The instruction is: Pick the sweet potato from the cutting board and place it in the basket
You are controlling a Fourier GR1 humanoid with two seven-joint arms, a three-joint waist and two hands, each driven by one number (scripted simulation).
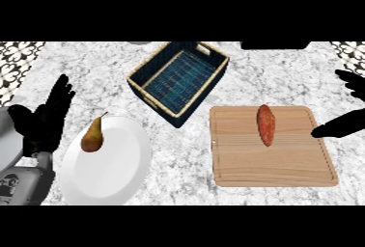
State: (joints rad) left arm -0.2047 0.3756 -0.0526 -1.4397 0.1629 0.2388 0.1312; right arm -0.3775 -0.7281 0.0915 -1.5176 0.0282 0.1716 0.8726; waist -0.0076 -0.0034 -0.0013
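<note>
Surface: a grey-white speckled stone counter fills the head view; patterned tile is seen at the far corners.
Left hand: the left hand is seen at the view's left edge, fingers straight and pointing up, nothing held; it is taken to be resting.
Plate: a white plate lies near the lower left, just beside the left hand.
Pear: a brown-yellow pear lies on the plate's upper left part, stem pointing away.
Cutting board: a pale wooden cutting board lies at the lower right, well apart from the plate.
Sweet potato: the sweet potato lies on the board's far half, long axis running near to far; nothing touches it.
Right hand: the right hand enters at the right edge, its thumb over the board's right rim, fingers spread wide above it, nothing held; it is near the sweet potato but apart from it.
Basket: a dark blue basket with a tan rim sits farther back, between plate and board, turned at an angle; nothing is seen inside.
Progress: no step is judged complete. The grasp is not yet made.
Remaining: closing on the sweet potato, lifting, carrying it left and away to the basket, releasing.
</note>
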